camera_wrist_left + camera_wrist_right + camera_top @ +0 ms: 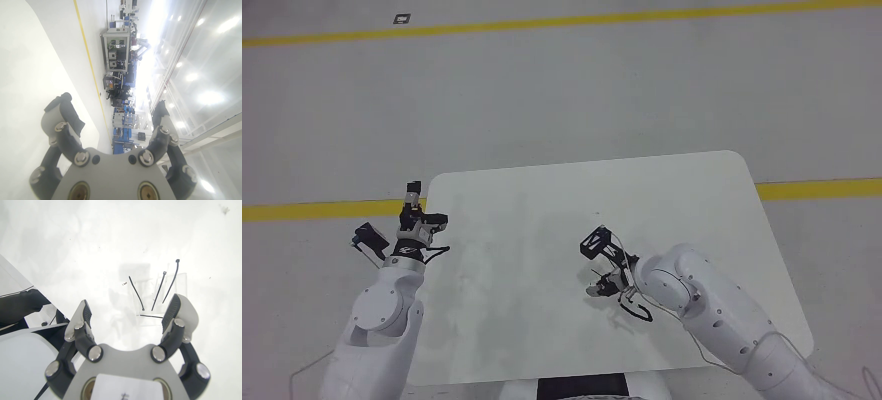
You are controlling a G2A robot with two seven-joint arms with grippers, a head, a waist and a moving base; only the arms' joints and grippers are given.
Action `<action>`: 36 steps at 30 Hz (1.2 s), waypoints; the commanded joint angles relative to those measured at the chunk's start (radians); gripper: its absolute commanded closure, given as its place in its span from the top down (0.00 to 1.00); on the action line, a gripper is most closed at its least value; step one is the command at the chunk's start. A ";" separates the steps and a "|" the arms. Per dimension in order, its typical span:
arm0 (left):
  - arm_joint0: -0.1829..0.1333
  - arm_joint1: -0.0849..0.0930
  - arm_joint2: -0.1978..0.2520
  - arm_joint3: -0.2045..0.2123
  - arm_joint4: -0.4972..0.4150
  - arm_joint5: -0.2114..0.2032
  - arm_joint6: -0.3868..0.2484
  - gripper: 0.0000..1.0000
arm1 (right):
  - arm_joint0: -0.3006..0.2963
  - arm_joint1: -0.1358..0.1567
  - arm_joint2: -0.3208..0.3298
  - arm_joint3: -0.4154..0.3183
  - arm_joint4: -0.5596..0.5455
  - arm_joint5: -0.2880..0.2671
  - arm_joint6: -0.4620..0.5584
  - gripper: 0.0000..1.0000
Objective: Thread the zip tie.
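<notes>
L gripper (111, 113): jaws spread wide, nothing between them; top view puts it at the left edge of the white table (542, 200), aimed out toward the room. R gripper (128, 311): jaws also wide apart, nothing held; sits over the table's right-centre area, facing down at the surface. Task items, four black zip ties, all loose on the table just ahead of the R gripper: tie A (136, 292), head end nearest the gripper; tie B (158, 291) and tie C (170, 281), heads at the far end, close together, converging toward the gripper; tie D (151, 316) crosswise, one end hidden behind a finger (171, 309). All overlap a clear plastic piece (181, 285); over or under it, cannot tell. No tie threaded.
</notes>
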 commanded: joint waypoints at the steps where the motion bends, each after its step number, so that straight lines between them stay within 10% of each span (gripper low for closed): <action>1: 0.000 0.000 0.000 0.000 0.000 0.000 0.000 1.00 | -0.001 0.001 0.001 -0.001 -0.003 0.000 0.000 0.83; 2: 0.000 0.000 0.000 0.000 0.000 0.000 0.000 1.00 | -0.002 0.001 0.001 -0.002 -0.006 0.000 -0.001 0.48; 7: 0.000 0.000 0.000 0.000 0.000 0.000 0.000 1.00 | -0.003 0.000 -0.003 0.002 -0.016 0.004 -0.002 0.22; 36: 0.000 0.000 0.000 0.000 0.000 0.000 0.000 1.00 | 0.005 -0.014 -0.026 0.063 -0.106 0.110 -0.042 0.08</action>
